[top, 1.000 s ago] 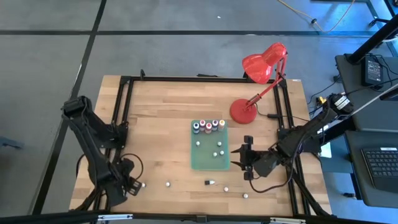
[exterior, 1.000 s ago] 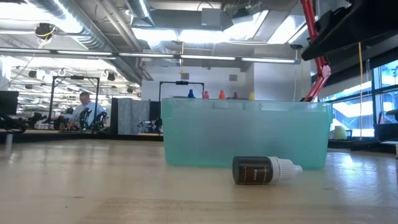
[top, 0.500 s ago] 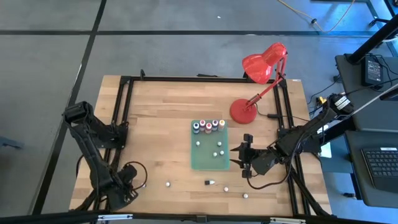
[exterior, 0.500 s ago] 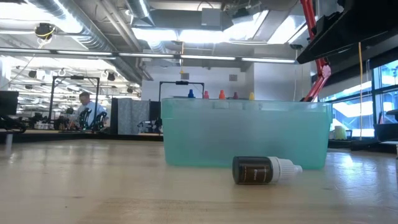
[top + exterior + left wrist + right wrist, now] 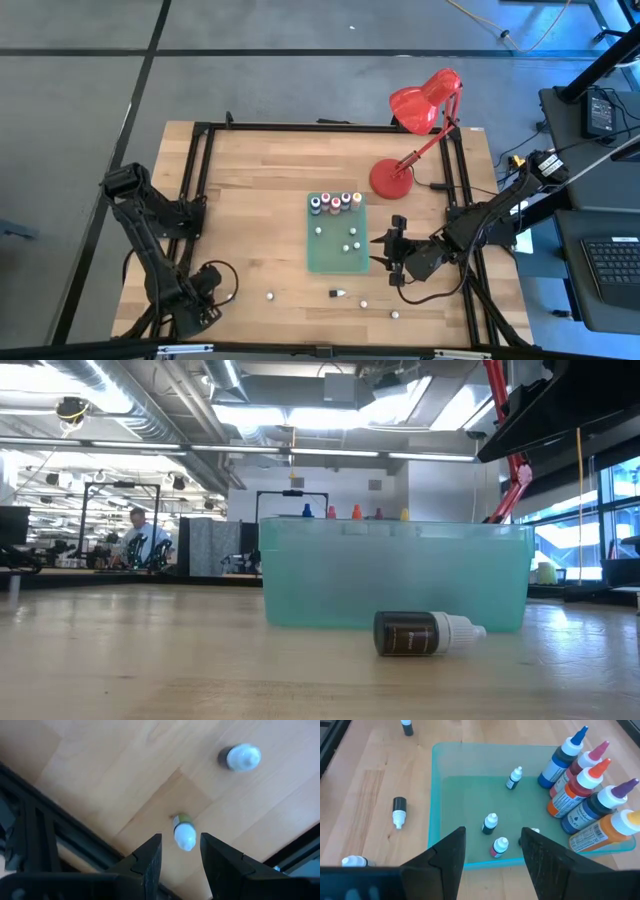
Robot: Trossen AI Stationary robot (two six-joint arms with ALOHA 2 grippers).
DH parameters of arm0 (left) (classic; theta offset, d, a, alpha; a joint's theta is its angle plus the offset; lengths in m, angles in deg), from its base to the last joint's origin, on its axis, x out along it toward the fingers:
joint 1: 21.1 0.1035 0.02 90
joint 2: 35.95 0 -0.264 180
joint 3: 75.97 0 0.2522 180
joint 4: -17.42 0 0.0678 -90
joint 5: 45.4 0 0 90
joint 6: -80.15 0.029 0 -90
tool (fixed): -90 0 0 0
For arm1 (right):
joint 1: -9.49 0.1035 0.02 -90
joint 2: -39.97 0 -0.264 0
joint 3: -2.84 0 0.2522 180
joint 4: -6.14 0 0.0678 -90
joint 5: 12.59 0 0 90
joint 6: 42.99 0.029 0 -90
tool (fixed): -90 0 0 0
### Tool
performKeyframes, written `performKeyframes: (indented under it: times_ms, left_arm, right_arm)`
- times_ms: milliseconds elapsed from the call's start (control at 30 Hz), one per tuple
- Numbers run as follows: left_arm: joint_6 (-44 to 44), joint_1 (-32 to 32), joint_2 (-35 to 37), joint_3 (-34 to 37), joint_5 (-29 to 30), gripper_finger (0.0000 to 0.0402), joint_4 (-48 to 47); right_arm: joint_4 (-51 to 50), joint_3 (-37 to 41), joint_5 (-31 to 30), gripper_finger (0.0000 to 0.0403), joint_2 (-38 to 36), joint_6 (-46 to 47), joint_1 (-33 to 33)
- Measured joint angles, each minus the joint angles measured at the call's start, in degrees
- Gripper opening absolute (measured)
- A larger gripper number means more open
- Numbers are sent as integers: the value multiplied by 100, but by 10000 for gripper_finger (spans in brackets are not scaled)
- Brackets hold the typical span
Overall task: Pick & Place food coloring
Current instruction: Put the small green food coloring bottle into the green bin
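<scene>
A pale wooden desk point(image 5: 260, 190) stands on a grey floor point(image 5: 80, 90) crossed by dark seams. A black frame point(image 5: 205, 160) edges the desk. Beyond the desk's right side sit a laptop point(image 5: 610, 270) and a black box point(image 5: 603, 110) on dark furniture. Level across the desk, the room opens into a workshop: bright ceiling lights point(image 5: 330, 415), silver ducts point(image 5: 130, 410), windows point(image 5: 615, 510) at the right, and a seated person point(image 5: 135, 538) far off left.
</scene>
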Motion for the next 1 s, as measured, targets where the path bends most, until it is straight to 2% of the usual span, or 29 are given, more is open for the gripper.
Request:
performKeyframes:
  times_ms: [100, 267, 400, 733, 867, 1000]
  left_arm:
    - [80, 0, 0, 0, 179, 130, 43]
    - [392, 0, 0, 0, 105, 130, 93]
    - [1328, 0, 0, 0, -170, 130, 111]
    - [3298, 0, 0, 0, -137, 130, 295]
    - [3665, 0, 2, 0, -125, 130, 289]
    - [3666, 0, 2, -2, 30, 130, 286]
  right_arm:
    - [0, 0, 0, 193, 0, 0, 0]
    - [2, 0, 0, 193, 0, -1, 0]
    - [4, 0, 0, 193, 0, -2, 0]
    - [4, 0, 0, 193, 0, -28, 0]
    - [4, 0, 0, 193, 0, -35, 0]
    - [4, 0, 0, 193, 0, -39, 0]
